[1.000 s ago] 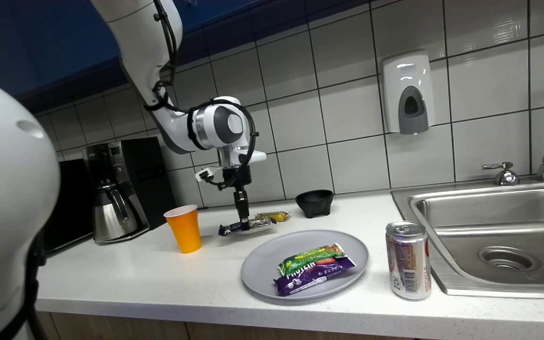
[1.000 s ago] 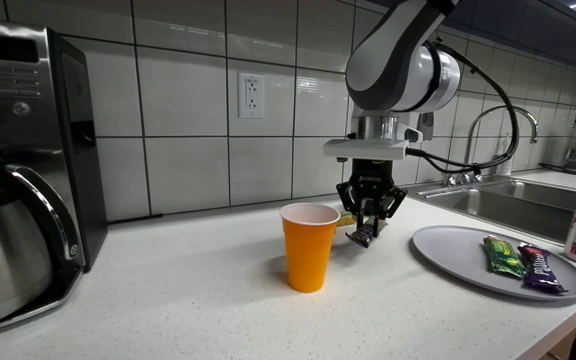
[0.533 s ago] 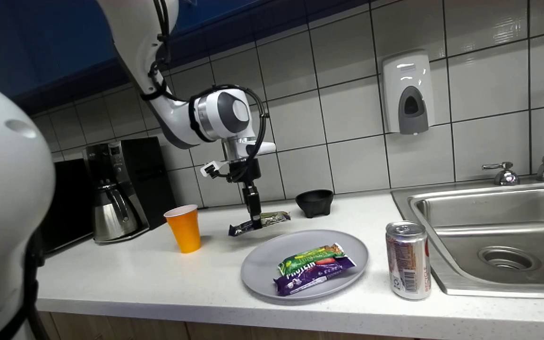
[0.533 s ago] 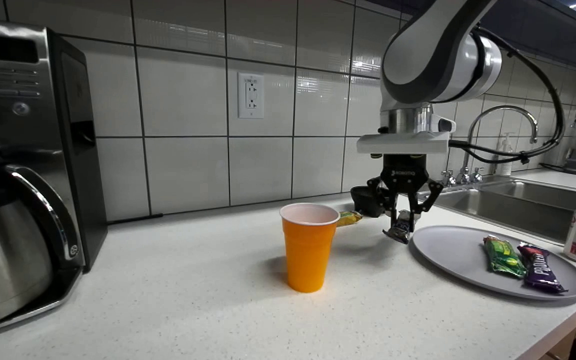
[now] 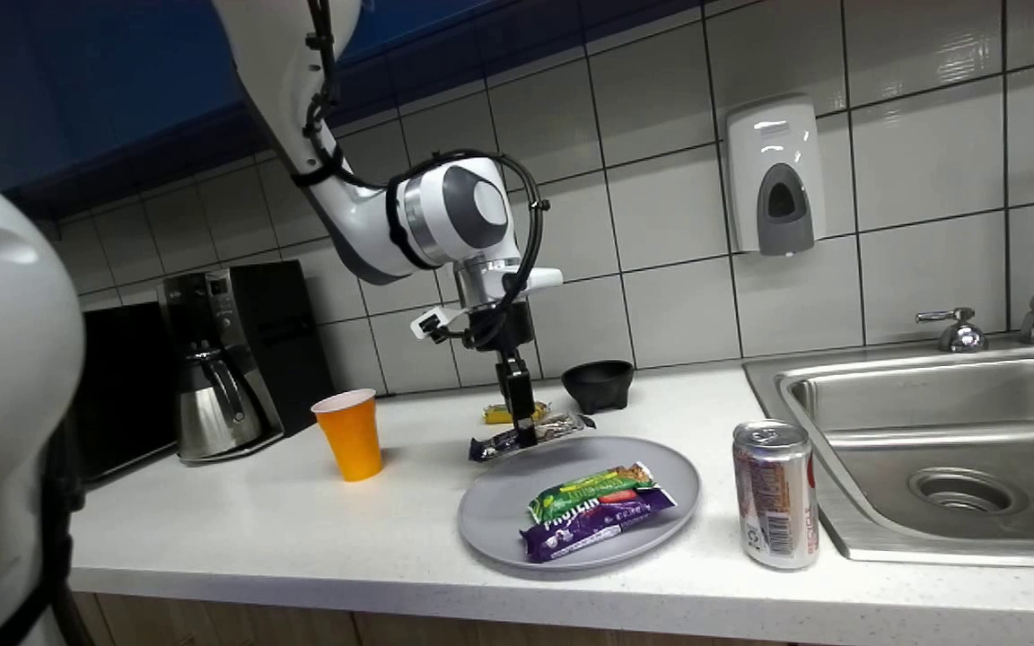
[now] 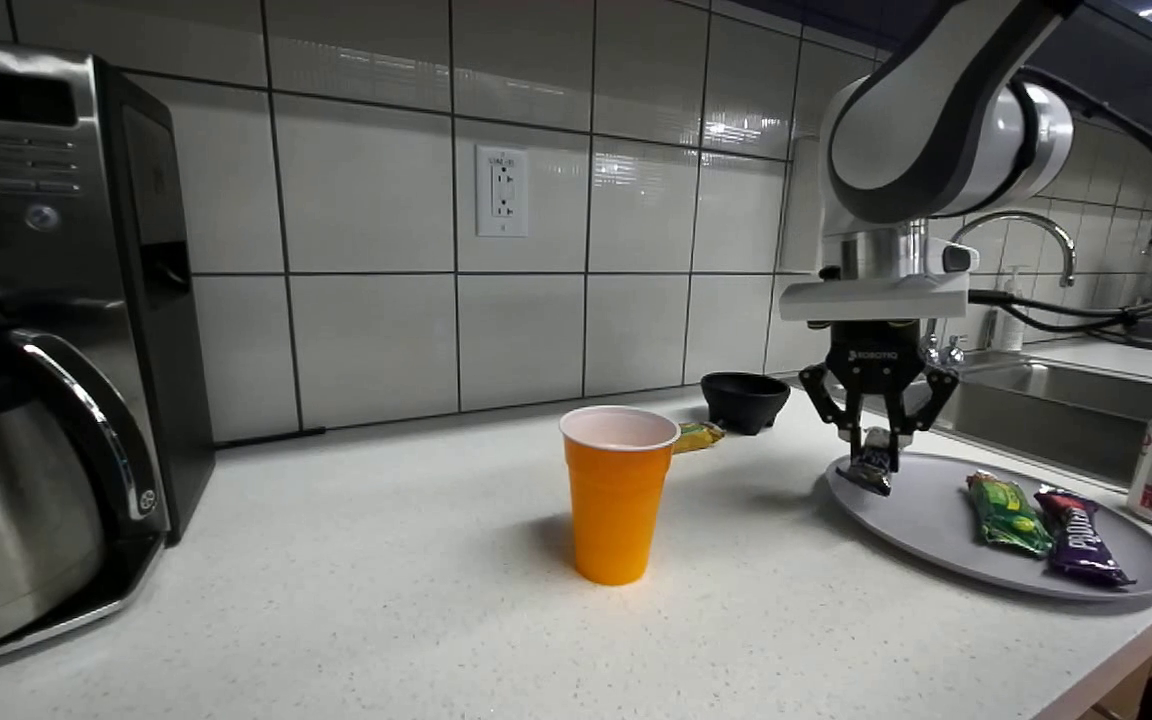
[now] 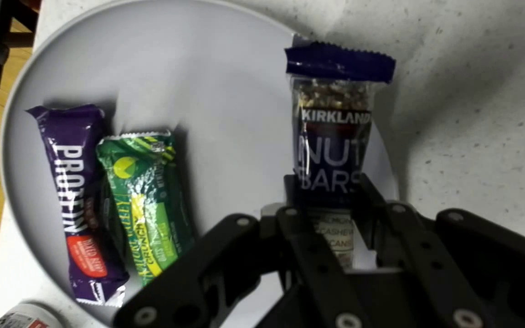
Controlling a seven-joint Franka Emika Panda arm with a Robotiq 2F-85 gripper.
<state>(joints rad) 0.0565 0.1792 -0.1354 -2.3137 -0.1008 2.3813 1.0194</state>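
Nut bar point(image 7: 331, 141) in pincer point(image 7: 329, 183); partly hidden

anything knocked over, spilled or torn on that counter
Nothing stands out. The orange cup and the can stand upright, no spill shows, and the purple bar and green bar on the plate show no tear. The nut bar is over the plate's edge, gripped in the pincer, so part of it is hidden.
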